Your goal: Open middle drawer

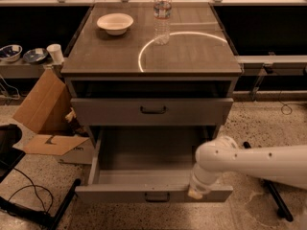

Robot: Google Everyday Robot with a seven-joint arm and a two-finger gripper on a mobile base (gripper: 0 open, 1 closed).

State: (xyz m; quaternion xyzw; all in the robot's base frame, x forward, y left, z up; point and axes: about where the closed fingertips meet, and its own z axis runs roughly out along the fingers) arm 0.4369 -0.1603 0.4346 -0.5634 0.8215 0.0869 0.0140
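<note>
The middle drawer is pulled well out of the grey cabinet. Its low front with a small dark bar handle faces me, and its deep grey tray shows empty. My gripper is at the end of the white arm, which reaches in from the right. It sits on the top edge of the drawer's front, right of the handle. The taller-fronted drawer above is shut. The lowest drawer is hidden beneath the open one.
A white bowl and a water bottle stand on the cabinet top. An open cardboard box lies on the floor to the left. Dark equipment and cables are at the lower left. A side shelf holds bowls and a cup.
</note>
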